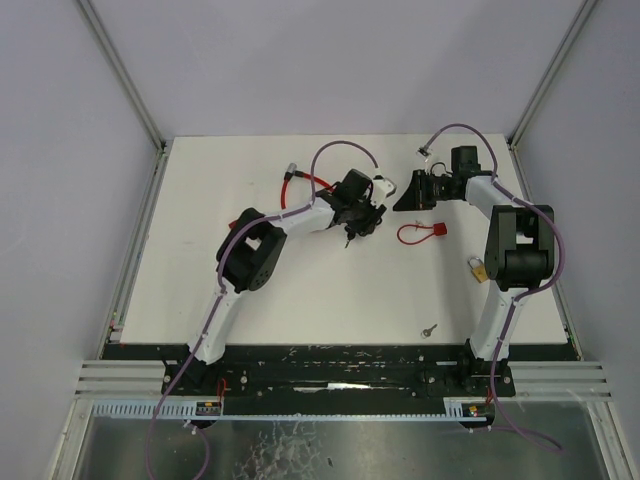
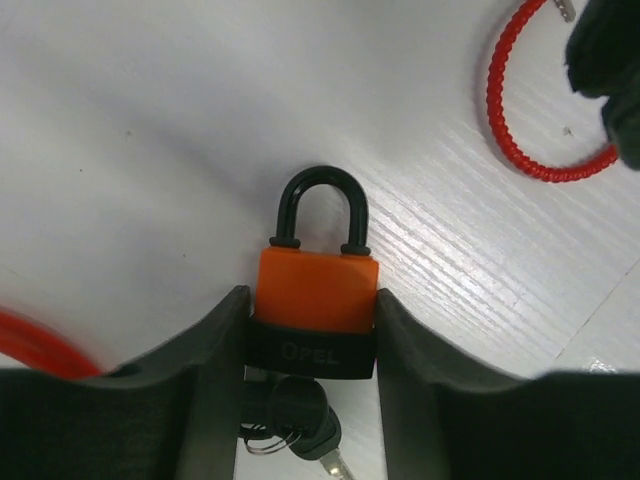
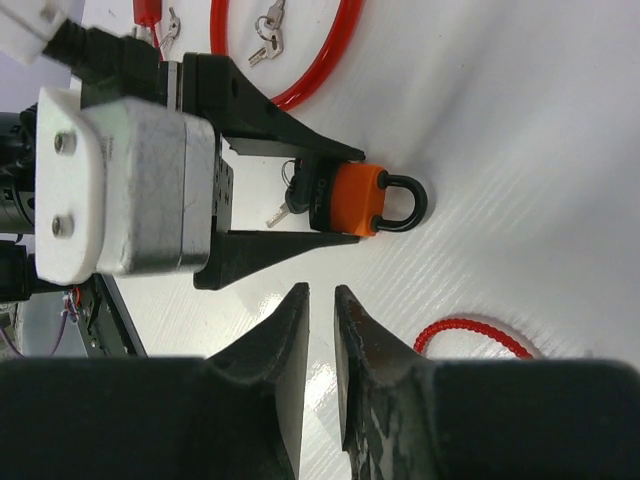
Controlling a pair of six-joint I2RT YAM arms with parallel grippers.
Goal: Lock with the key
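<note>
An orange padlock point(image 2: 315, 290) with a black base and a black shackle lies flat on the white table. Both shackle legs sit in its body. A black-headed key point(image 2: 297, 410) on a small ring sticks out of the padlock's base, between the fingers. My left gripper point(image 2: 312, 300) is shut on the padlock, one finger pressed on each side of the black base. In the right wrist view the padlock point(image 3: 358, 198) and key point(image 3: 290, 200) show in that same grip. My right gripper point(image 3: 320, 292) hovers just beside them, its jaws a narrow gap apart with nothing between.
A red coiled cable point(image 2: 520, 150) lies near the padlock. A red loop point(image 3: 300, 60) with spare keys point(image 3: 268, 35) lies behind the left gripper. Seen from above, a red tagged lock point(image 1: 420, 233), a brass padlock point(image 1: 479, 268) and a loose key point(image 1: 428, 329) are on the table.
</note>
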